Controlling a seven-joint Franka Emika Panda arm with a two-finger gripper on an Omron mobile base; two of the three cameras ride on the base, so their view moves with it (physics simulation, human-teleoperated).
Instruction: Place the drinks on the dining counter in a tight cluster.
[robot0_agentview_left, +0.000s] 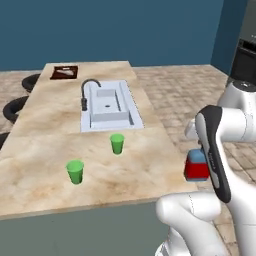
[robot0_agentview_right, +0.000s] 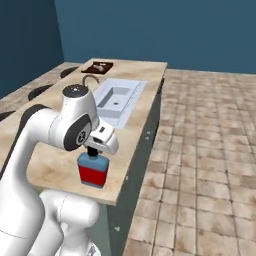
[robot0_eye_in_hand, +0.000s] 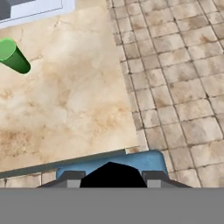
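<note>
We see a long counter (robot0_agentview_left: 45, 125) with a beige marble top, standing in a kitchen with a blue wall and a brown tiled floor. A white-grey sink (robot0_agentview_left: 111, 106) is set into it toward the far half, with a black curved faucet (robot0_agentview_left: 88, 90) at its left side. At the far end lies a dark board (robot0_agentview_left: 64, 72). Black stools (robot0_agentview_left: 19, 107) line the left side.

Two small green cups stand on the near half: one cup (robot0_agentview_left: 117, 143) just in front of the sink, the other cup (robot0_agentview_left: 75, 171) nearer and further left.

Our claw (robot0_agentview_right: 93, 151) is pressed together on the black cap of the squat blue bottle (robot0_agentview_right: 93, 171), gripping it from above. The bottle, with its red label, hangs upright in the air just off the near right corner of the counter. In the hand view, the blue shoulders of the bottle and its black cap lie between the fingertips (robot0_eye_in_hand: 71, 178), with the counter's edge and the floor tiles beyond.
</note>
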